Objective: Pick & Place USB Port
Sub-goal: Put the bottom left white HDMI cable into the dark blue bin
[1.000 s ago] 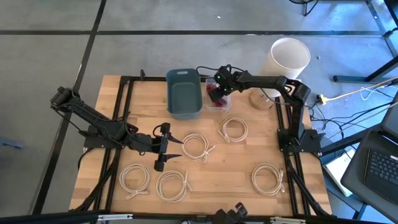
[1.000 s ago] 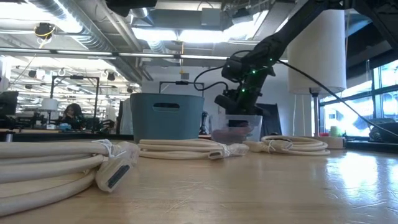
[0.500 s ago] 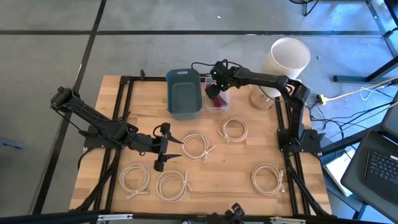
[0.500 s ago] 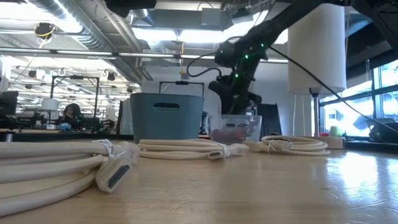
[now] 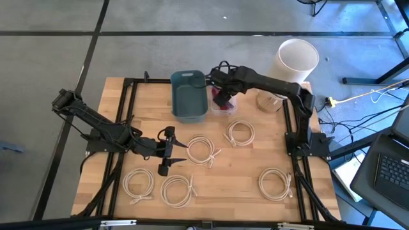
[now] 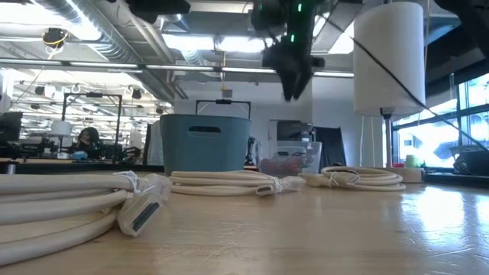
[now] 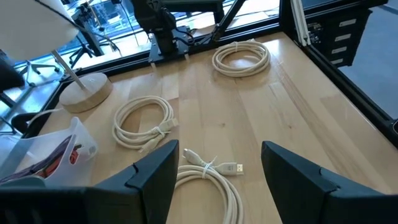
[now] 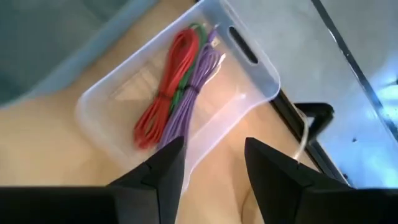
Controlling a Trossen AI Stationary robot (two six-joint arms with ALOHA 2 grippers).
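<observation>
Bright even overhead light on the table (image 5: 249, 160) with soft short shadows, glare from ceiling lights (image 6: 200, 42) and windows (image 6: 458, 122) in the low view, near cable (image 6: 76, 200) soft, right wrist view blurred throughout.

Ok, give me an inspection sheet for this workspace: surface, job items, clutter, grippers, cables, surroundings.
Surface: wooden table, black frame rails along its sides.
Job's things: blue bin at the far edge; clear tray beside it holds red, purple and green cords.
Clutter: round wooden base near the far right corner.
Grippers: right gripper open and empty, raised above the clear tray; left gripper open and empty, waiting over the table's left middle.
Cables: five coiled white cables spread over the table.
Surroundings: white shade of the lamp standing on the table; laptop to the right.
</observation>
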